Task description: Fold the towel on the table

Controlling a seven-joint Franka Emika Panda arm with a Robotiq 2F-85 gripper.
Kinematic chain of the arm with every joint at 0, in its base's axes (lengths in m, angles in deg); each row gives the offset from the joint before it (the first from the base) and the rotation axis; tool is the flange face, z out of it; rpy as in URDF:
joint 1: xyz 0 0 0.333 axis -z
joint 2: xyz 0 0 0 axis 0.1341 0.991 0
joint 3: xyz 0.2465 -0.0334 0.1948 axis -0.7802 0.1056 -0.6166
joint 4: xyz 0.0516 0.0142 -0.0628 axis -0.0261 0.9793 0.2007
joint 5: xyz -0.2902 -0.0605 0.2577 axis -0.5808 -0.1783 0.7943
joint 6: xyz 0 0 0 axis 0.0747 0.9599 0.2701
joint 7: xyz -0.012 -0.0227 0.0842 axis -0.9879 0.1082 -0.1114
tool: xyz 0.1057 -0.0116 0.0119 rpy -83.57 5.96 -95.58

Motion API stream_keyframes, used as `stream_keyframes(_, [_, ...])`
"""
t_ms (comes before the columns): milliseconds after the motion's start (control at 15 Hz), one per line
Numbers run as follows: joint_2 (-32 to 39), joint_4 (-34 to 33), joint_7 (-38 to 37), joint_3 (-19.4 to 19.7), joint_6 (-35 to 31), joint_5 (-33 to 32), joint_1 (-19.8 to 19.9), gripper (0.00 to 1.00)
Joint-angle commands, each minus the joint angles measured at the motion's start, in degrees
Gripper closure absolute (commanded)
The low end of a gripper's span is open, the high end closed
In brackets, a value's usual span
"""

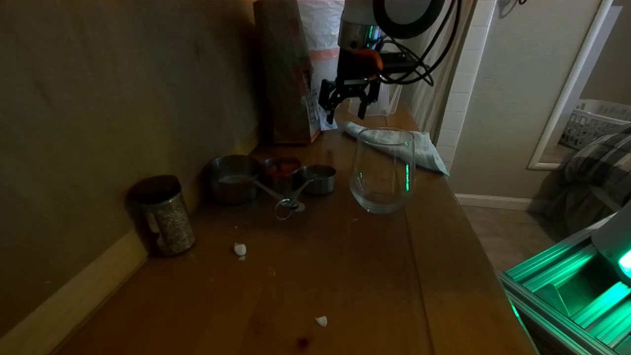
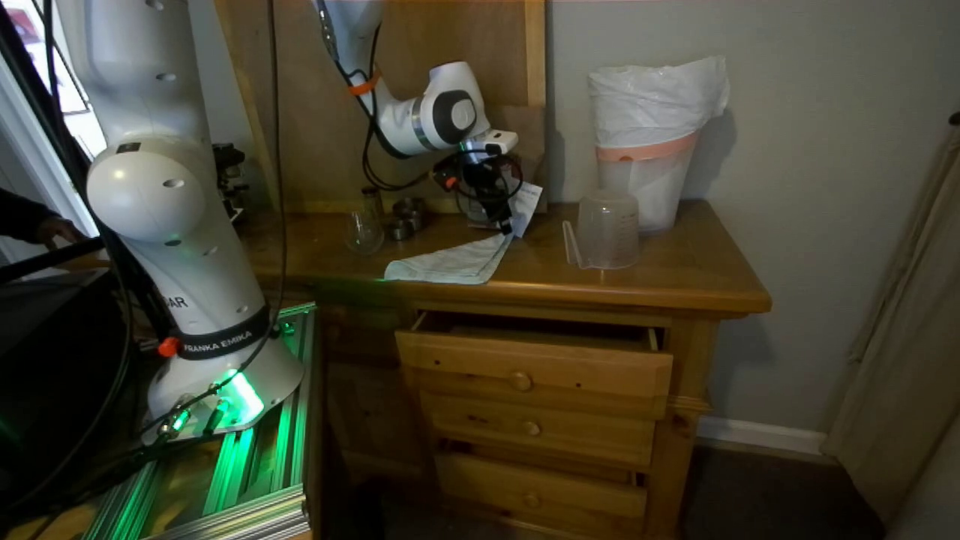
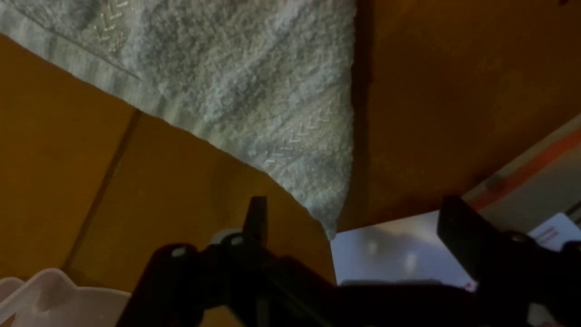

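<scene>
The towel (image 1: 428, 154) is a pale whitish-grey cloth lying on the brown wooden table (image 1: 315, 281), near its front edge. It also shows in an exterior view (image 2: 454, 264) and fills the upper left of the wrist view (image 3: 245, 68). One pointed corner reaches between my fingers in the wrist view, and a layered edge shows along its left side. My gripper (image 3: 353, 202) is open, with one finger on each side of that corner and neither touching it. In an exterior view my gripper (image 1: 346, 117) hangs above the towel's far end, pointing down.
A clear glass (image 1: 382, 182) stands beside the towel. Metal measuring cups (image 1: 234, 180) and a dark-lidded jar (image 1: 167, 222) stand along the wall. A paper bag (image 1: 291, 93), a white paper (image 3: 390, 254), a plastic pitcher (image 2: 607, 232) and a lined bin (image 2: 649, 150) are near the gripper's end.
</scene>
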Motion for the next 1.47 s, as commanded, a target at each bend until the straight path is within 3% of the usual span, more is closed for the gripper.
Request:
stream_keyframes(0, [0.4, 0.6, 1.4, -0.3, -1.8, 0.7, 0.6, 0.29])
stream_keyframes(533, [0.0, 0.9, 0.1, 0.8, -2.8, -1.5, 0.1, 0.88])
stream_keyframes(600, [0.0, 0.9, 0.0, 0.9, -2.8, -1.6, 0.1, 0.44])
stream_keyframes(733, [0.0, 0.8, 0.0, 1.0, -3.1, -1.7, 0.0, 0.47])
stream_keyframes(1000, [0.4, 0.7, -0.4, 1.1, -4.0, -2.4, -0.2, 0.22])
stream_keyframes(1067, [0.5, 0.7, -0.5, 1.2, -4.1, -2.8, -0.4, 0.19])
stream_keyframes(1133, [0.6, 0.7, -0.5, 1.2, -4.1, -3.0, -0.3, 0.29])
stream_keyframes(1200, [0.7, 0.8, -0.5, 1.2, -4.3, -3.2, -0.4, 0.49])
stream_keyframes(1333, [0.8, 0.8, -0.9, 1.4, -4.7, -4.1, -0.5, 0.45])
stream_keyframes(1400, [0.9, 0.9, -1.3, 1.6, -5.0, -4.8, -0.6, 0.51])
